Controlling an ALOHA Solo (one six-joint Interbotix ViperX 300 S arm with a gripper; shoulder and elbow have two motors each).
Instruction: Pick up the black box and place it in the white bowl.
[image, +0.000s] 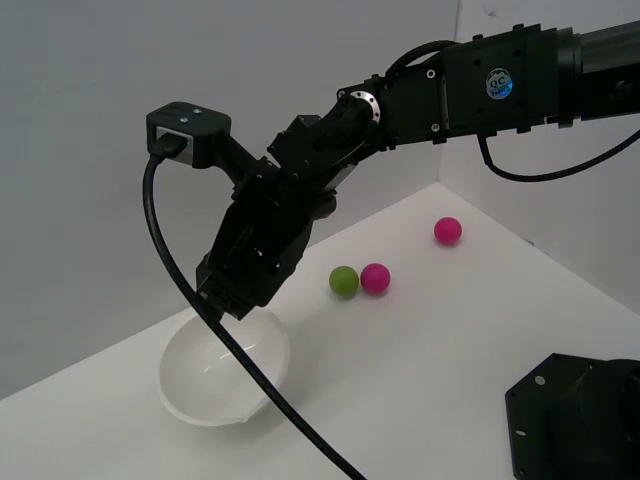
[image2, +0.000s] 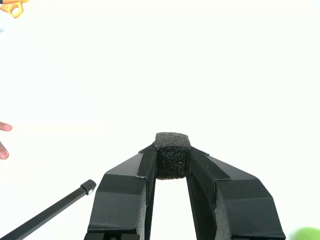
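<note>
White tabletop (image: 420, 340); hand (image2: 172, 159) pinches the rough, matte black box (image2: 172, 155) above white bowl (image: 215, 385)

- A plain grey-white back wall (image: 90, 220) stands behind the gripper, evenly lit.
- A second white wall panel (image: 570, 215) meets it at a corner, beyond the gripper.
- A smooth matte white worktop (image: 420, 370) spreads beneath the gripper, brightly lit.
</note>
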